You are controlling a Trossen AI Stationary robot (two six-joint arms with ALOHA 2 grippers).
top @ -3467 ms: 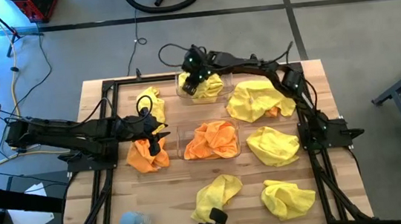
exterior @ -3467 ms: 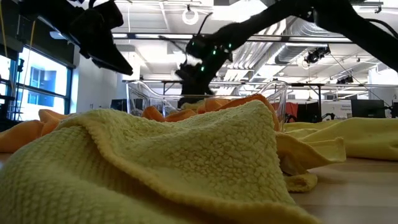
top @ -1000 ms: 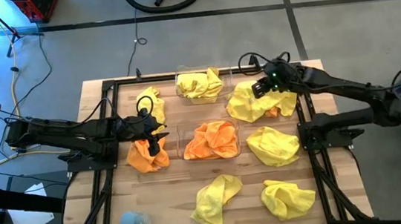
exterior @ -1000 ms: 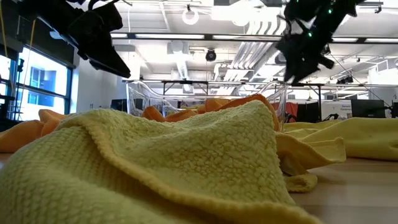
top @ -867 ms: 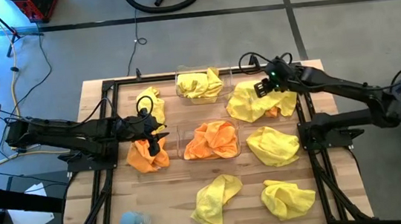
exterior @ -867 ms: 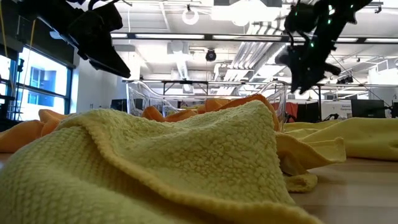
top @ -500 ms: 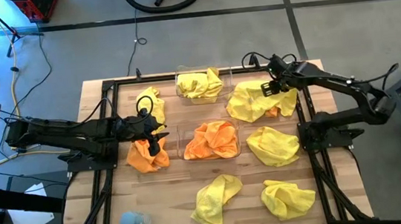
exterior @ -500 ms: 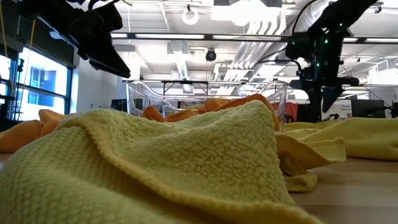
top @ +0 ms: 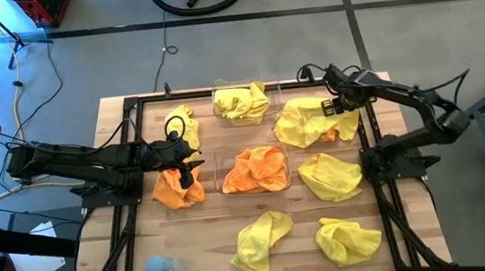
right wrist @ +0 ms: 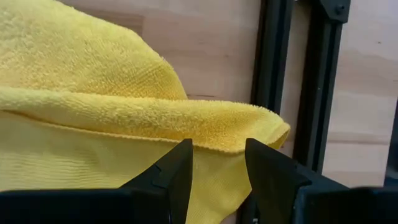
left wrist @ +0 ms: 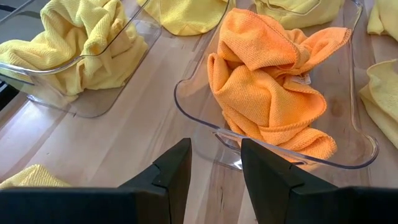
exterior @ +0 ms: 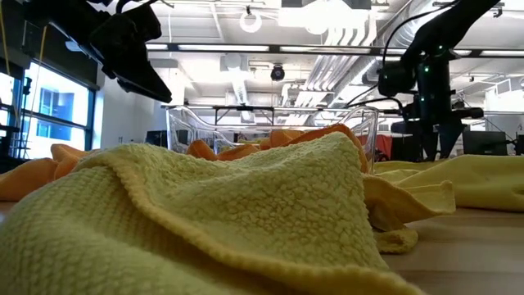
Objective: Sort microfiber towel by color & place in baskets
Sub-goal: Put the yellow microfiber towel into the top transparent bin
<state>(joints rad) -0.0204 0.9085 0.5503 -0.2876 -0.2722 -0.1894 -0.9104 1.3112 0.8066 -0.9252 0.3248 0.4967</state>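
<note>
My right gripper (top: pixel 335 106) (right wrist: pixel 217 168) is open and hangs low over the right-hand folded edge of a big yellow towel (top: pixel 311 121) (right wrist: pixel 93 93) at the table's far right, beside the black frame; I see no touch. My left gripper (top: pixel 189 170) (left wrist: pixel 216 168) is open and waits raised above an orange towel (top: pixel 176 188) lying on the table's left. The middle basket (top: pixel 220 160) (left wrist: pixel 186 109) holds a rumpled orange towel (top: pixel 253 170) (left wrist: pixel 267 87). The far basket (top: pixel 218 91) (left wrist: pixel 93 102) holds a yellow towel (top: pixel 241 102).
More yellow towels lie loose: one at the far left (top: pixel 183 124), one right of the middle basket (top: pixel 330 176), two near the front edge (top: pixel 261 240) (top: pixel 347 238). A pale blue lump (top: pixel 160 268) sits near left. The black frame rails (top: pixel 370 136) (right wrist: pixel 273 56) run along both sides.
My right gripper has swung from over the far basket toward the table's right edge and come down to just above the big yellow towel's right-hand edge. The left arm has kept still, and no towel has moved.
</note>
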